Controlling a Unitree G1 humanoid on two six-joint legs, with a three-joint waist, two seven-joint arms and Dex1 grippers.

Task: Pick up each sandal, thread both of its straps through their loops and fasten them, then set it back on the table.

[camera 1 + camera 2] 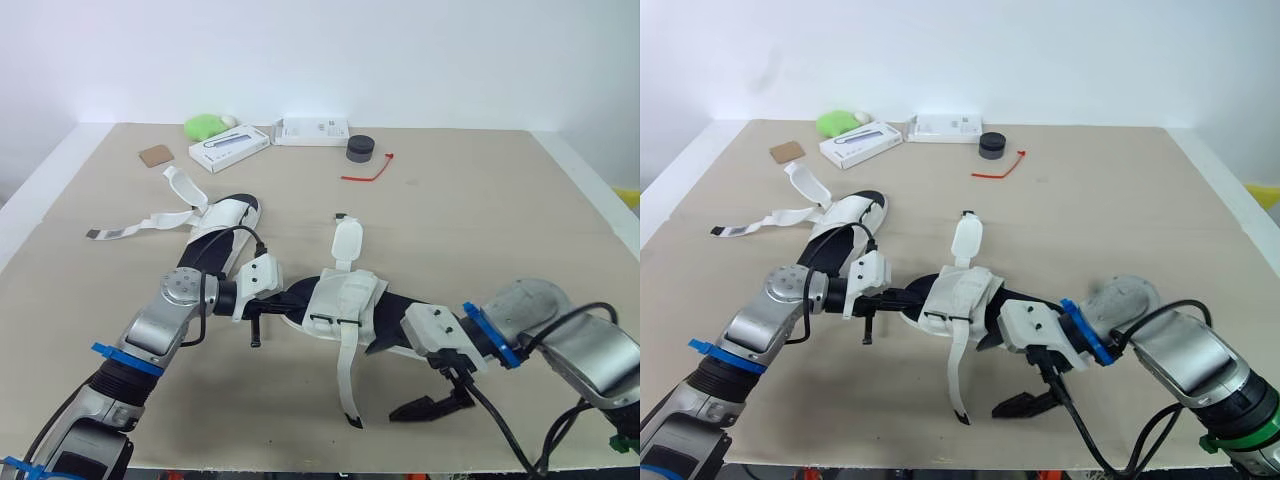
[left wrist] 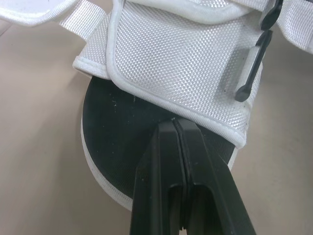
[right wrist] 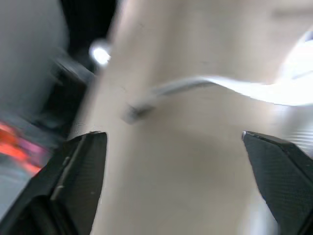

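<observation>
a: where do the sandals lie?

b: the near sandal (image 1: 345, 305) is on the table (image 1: 500, 210), about midway between the left and right edges and closer to the near edge than the far one. its upright strap (image 1: 347, 242) stands up from the white upper. its trailing strap (image 1: 345, 385) runs toward the near edge and ends just short of the rim. the far sandal (image 1: 225, 225) lies in the left half, with its loose straps spread toward the left edge.

a: the left claw?

b: the left claw (image 2: 174, 125) has its two black fingers pressed flat together. the tips rest against the black footbed at the rounded end of the near sandal, right under the hem of the upper.

a: and the right?

b: the right claw (image 1: 432, 400) has its fingers spread wide and holds nothing. it hangs low close to the near edge, just beside the trailing strap and the sandal's other end. i cannot tell whether it touches the top.

a: room to move?

b: bare top runs from the near sandal to the right edge and back to the far right corner. along the far edge sit a green lump (image 1: 205, 125), a white box (image 1: 230, 147), a second white box (image 1: 312, 130) and a black puck (image 1: 361, 149). a red tie (image 1: 368, 172) lies just nearer than the puck, and a tan square (image 1: 155, 155) sits toward the far left corner. all of these are well apart from both claws.
</observation>
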